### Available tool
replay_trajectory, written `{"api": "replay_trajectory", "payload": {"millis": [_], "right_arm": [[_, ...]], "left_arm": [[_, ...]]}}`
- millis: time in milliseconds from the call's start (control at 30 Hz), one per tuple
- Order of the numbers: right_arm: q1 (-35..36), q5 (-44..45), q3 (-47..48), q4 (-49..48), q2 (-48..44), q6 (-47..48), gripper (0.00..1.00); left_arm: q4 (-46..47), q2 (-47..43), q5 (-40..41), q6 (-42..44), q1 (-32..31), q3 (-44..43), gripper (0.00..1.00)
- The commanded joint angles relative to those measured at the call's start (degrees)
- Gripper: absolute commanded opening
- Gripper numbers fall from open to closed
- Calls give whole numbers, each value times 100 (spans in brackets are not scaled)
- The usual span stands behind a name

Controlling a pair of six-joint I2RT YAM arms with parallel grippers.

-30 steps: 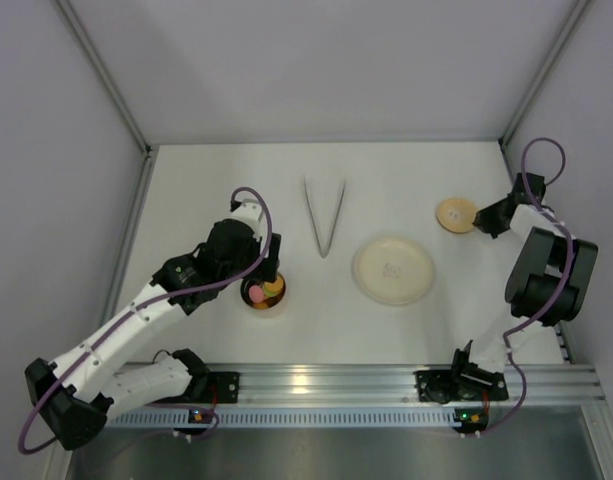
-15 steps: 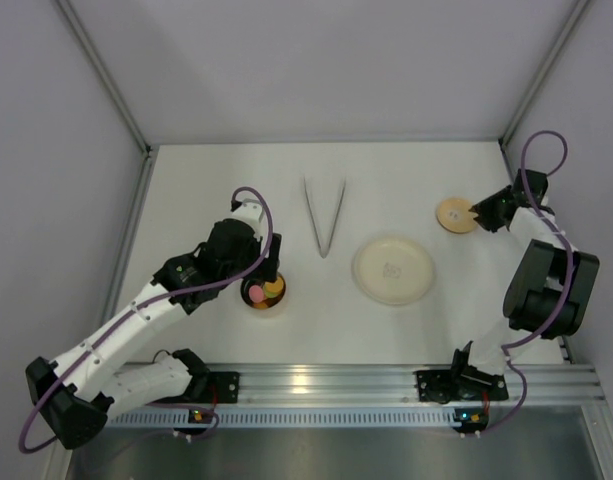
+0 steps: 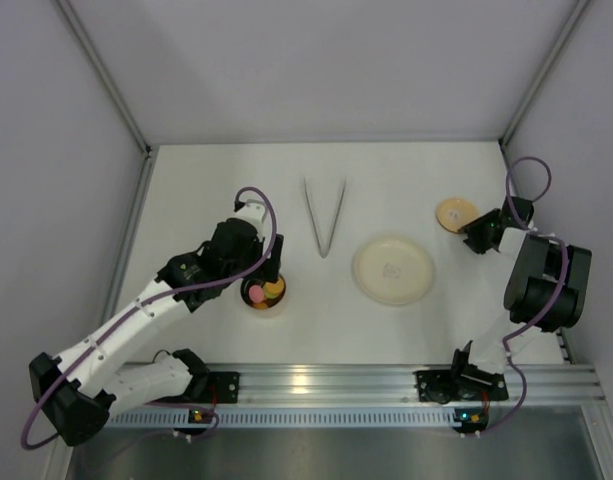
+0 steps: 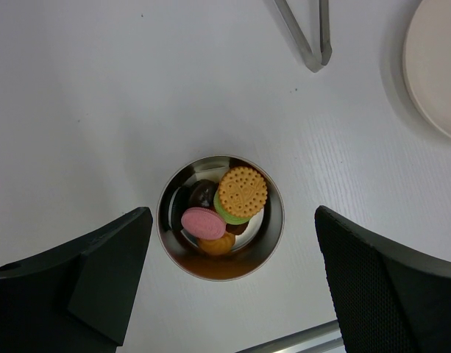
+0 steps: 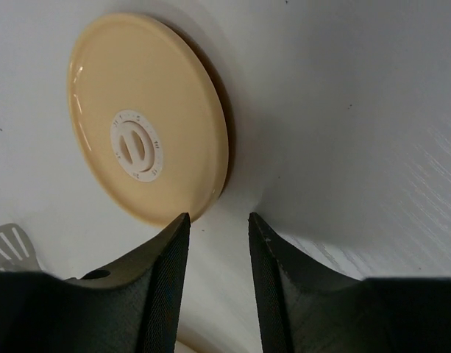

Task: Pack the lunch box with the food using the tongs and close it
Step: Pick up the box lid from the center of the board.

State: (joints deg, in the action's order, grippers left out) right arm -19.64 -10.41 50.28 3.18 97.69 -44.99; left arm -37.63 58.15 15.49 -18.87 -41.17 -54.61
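A round tan lid with a small white slotted disc at its centre lies on the white table, a dark shadow along its right rim. The right gripper has its two black fingers slightly apart with nothing between them, the left fingertip just beside the lid's near edge. A slotted silvery tip shows at the left border, too cut off to identify.

Plate: one, pale, round, lying flat right of centre on the white table. Aluminium rail: one, running along the table's near edge.
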Motion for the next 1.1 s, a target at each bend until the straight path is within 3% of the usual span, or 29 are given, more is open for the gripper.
{"api": "replay_trajectory", "payload": {"millis": [0, 500, 867, 1067], "right_arm": [[-84, -154, -194, -1152, 75, -202, 38], [-277, -303, -590, -2260, 523, -765, 36], [-269, -294, -388, -2173, 672, -748, 24], [-269, -408, -317, -2242, 752, -800, 10]], "left_arm": [[247, 21, -63, 59, 21, 21, 97], [230, 100, -90, 77, 21, 12, 97], [230, 135, -151, 68, 21, 12, 97], [247, 144, -160, 68, 12, 21, 97]]}}
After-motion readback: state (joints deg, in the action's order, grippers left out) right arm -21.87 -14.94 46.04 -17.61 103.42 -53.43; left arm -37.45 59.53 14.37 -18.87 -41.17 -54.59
